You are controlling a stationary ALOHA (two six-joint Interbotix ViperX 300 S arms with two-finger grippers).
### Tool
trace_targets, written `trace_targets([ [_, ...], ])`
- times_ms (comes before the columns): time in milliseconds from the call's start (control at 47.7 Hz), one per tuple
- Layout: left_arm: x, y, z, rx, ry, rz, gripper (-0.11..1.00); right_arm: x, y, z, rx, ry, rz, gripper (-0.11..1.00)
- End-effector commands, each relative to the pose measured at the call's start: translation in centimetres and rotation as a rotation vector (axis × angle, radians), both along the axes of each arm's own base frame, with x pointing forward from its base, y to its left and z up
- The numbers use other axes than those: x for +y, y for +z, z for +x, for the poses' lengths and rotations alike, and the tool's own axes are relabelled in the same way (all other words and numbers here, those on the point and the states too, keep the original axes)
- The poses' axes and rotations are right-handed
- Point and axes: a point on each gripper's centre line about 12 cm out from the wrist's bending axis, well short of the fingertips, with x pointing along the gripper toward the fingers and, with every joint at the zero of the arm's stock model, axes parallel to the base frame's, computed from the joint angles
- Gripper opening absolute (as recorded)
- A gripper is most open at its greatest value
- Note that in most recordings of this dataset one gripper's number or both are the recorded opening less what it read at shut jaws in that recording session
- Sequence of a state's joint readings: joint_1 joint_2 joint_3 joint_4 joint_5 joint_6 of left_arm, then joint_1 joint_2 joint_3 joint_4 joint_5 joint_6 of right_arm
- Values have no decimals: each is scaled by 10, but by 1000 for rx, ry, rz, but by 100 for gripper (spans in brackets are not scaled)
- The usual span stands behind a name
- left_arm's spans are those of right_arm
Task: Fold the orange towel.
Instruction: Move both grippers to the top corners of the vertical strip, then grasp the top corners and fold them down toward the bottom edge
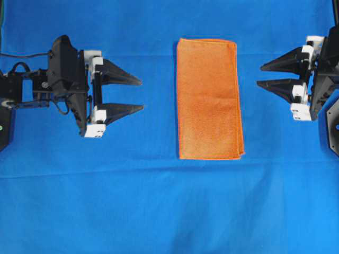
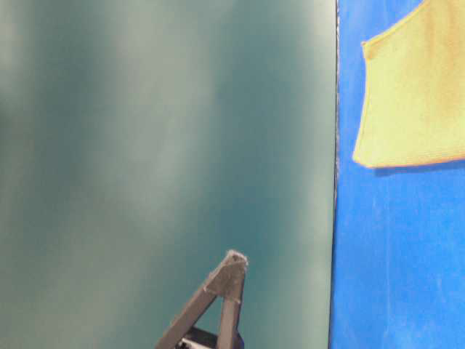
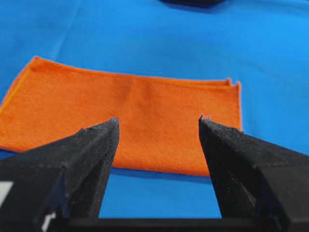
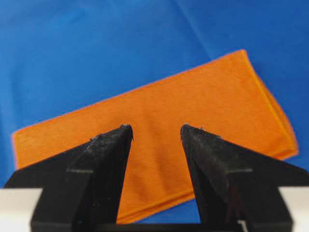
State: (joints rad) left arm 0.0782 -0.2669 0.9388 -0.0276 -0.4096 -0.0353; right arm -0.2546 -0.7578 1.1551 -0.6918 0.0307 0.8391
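Here, mid-worktop: towel [image 1: 210,98], orange, lying flat on blue cloth [image 1: 159,211], already folded once into a long rectangle, long sides running from the far edge of the worktop toward the near edge. Doubled hem edges visible along the side facing the right arm and at the near corner there, layers slightly offset. Surface smooth, no bunching, nothing resting on it.

Left end effector [image 1: 142,94] near the left edge of the worktop, well apart from the towel, fingers spread wide and pointing at the towel's long side, nothing between them. From the left wrist view, same story: left end effector [image 3: 158,123] open, black fingertips [image 3: 112,124] framing the towel [image 3: 145,121] beyond, no contact.

Right end effector [image 1: 259,75] near the right edge of the worktop, toward the far side, also clear of the towel, fingers spread and empty, tips aimed at the towel's other long side. From the right wrist view, right end effector [image 4: 155,129] open over bare blue cloth [image 4: 96,48], towel [image 4: 183,125] lying ahead on a slant.

Table-level view: mostly a blurred grey-green background, one dark finger at the bottom (whose, cannot tell), a corner of the towel [image 2: 414,94] on the blue cloth [image 2: 392,254] at right.
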Motion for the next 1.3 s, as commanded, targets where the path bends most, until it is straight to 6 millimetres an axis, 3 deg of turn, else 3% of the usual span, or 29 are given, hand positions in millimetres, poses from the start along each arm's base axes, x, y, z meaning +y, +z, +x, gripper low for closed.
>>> trace_targets([
  [0,13,12,9,-38,35,10,61,-14,4,1,-3,-55,-4,53],
  [252,71,3,39,-5,177,14,73,-66,-17,1,104,-236,9,58],
  [440,115,-26,59,63,268,1,88,-96,-39,20,198,-266,34,63],
  [608,143,-58,74,122,310,-2,89,-120,-67,43,274,-257,67,63],
  [859,158,-104,96,198,317,-16,89,-145,-112,61,367,-260,127,63],
  [1111,164,-128,108,253,317,-29,87,-145,-129,63,391,-247,156,63],
  [1195,165,-130,108,288,316,-38,81,-145,-129,63,389,-249,158,63],
  [1279,165,-132,109,311,312,-39,65,-144,-129,63,391,-246,158,58],
])
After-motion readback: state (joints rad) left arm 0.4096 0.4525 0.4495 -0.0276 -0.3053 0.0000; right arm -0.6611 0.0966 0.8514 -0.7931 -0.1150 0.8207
